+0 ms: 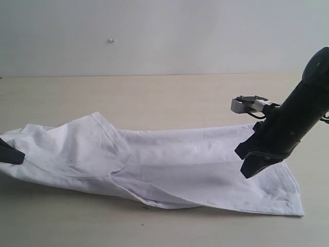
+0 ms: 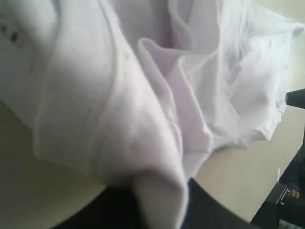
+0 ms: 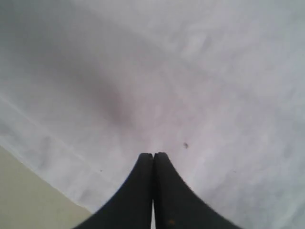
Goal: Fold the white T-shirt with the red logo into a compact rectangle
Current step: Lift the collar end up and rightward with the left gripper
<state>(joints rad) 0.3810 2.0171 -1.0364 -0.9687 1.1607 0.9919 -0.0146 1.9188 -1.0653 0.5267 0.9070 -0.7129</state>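
The white T-shirt (image 1: 169, 170) lies as a long, lengthwise-folded strip across the pale table, one sleeve flap turned up near its left half. The red logo is hidden. At the strip's far left end my left gripper (image 1: 10, 152) is shut on a bunched fold of the shirt. In the left wrist view the cloth (image 2: 143, 95) comes out from between the dark fingers of the left gripper (image 2: 159, 193). My right gripper (image 1: 250, 168) is shut with nothing in it. Its tips point down over the shirt's right part. In the right wrist view the right gripper (image 3: 153, 155) shows over flat fabric (image 3: 200, 71); I cannot tell if it touches.
The light wooden table (image 1: 164, 98) runs back to a grey wall (image 1: 154, 31) that bears a small white mark (image 1: 111, 40). Bare tabletop shows in front of the shirt (image 1: 77, 221) and beside its hem in the right wrist view (image 3: 28, 195).
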